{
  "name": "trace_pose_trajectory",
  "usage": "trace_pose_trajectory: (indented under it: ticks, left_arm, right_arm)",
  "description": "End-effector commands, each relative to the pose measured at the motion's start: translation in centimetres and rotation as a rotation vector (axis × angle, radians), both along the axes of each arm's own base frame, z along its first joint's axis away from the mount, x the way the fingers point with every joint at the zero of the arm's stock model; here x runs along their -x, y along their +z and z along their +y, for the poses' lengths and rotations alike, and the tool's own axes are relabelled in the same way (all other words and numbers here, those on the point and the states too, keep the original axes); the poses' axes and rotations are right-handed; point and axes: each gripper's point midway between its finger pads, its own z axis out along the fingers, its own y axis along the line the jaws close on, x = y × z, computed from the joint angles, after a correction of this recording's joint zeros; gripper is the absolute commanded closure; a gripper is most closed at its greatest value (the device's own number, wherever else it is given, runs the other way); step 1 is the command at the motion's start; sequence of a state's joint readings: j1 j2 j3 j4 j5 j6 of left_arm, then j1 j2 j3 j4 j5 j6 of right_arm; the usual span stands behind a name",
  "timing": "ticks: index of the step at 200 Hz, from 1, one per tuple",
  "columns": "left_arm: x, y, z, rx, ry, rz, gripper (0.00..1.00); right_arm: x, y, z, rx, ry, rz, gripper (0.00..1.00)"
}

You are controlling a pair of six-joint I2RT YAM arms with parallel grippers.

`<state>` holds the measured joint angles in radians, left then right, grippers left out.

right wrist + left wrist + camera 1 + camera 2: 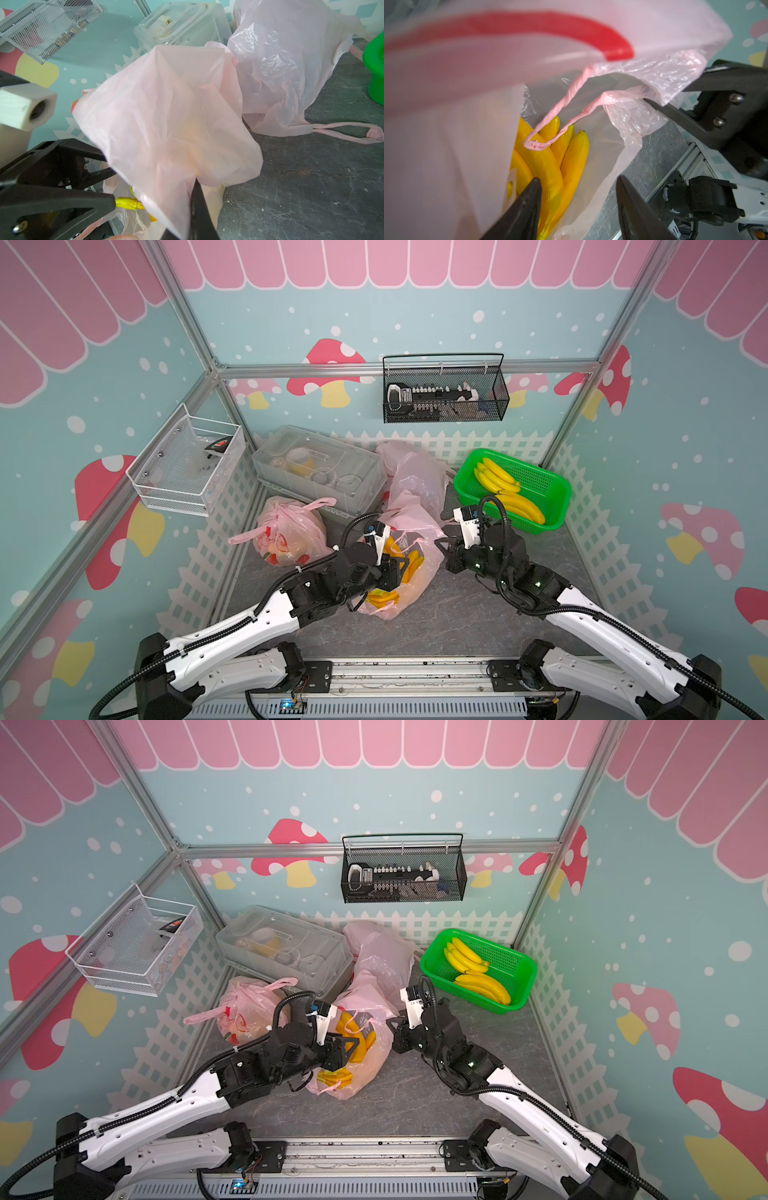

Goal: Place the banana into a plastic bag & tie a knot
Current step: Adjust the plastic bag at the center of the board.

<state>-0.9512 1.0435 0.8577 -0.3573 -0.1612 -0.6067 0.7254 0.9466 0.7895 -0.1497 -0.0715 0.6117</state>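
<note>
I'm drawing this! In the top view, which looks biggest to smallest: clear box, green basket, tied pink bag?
Clear box
Green basket, nearly the same as the box, so unsure
Tied pink bag, smallest

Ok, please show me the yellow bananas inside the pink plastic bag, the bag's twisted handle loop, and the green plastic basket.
Yellow bananas (546, 166): left wrist view, middle of the longest banana.
Twisted handle loop (570, 91): left wrist view, on one twisted strand.
Green plastic basket (536, 479): a top view, bare mesh floor.
</note>
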Motion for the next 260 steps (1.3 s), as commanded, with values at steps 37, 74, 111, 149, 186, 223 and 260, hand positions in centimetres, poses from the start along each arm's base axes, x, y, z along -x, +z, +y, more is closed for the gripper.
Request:
trace_pose_trajectory:
  ticks: [37,74,111,149,186,223,260]
  left_arm:
    - [-2.7,-0.9,1.8,0.15,0.124,0.05,0.33]
    - [-2.8,-0.7,-1.2,0.209,-0.002,0.034,0.33]
    - [-2.0,0.0,-2.8,0.266,-0.091,-0.044,0.34]
    - [-2.7,-1.9,-2.4,0.208,-0.057,-0.049,0.39]
    - [-3.6,-2.1,-2.6,0.183,-0.036,-0.064,0.46]
    - [-4.0,-2.6,-2.3,0.15,-0.012,-0.072,0.63]
    - [-4.1,-2.4,-1.8,0.136,0.004,-0.082,0.88]
  right_arm:
    - [0.5,-0.1,-0.7,-0.016,-0.015,-0.002,1.0]
    - [0.5,-0.3,-0.4,-0.031,-0.007,0.006,1.0]
    - [0.3,-0.8,-0.2,-0.033,-0.011,0.019,1.0]
    - [0.3,-0.5,0.2,-0.049,0.005,0.019,1.0]
    - [0.4,-0.3,0.0,-0.052,-0.001,0.017,1.0]
    - [0.4,-0.5,-0.2,-0.048,-0.013,0.024,1.0]
    - [0.3,-1.3,-0.5,-0.025,-0.03,0.038,1.0]
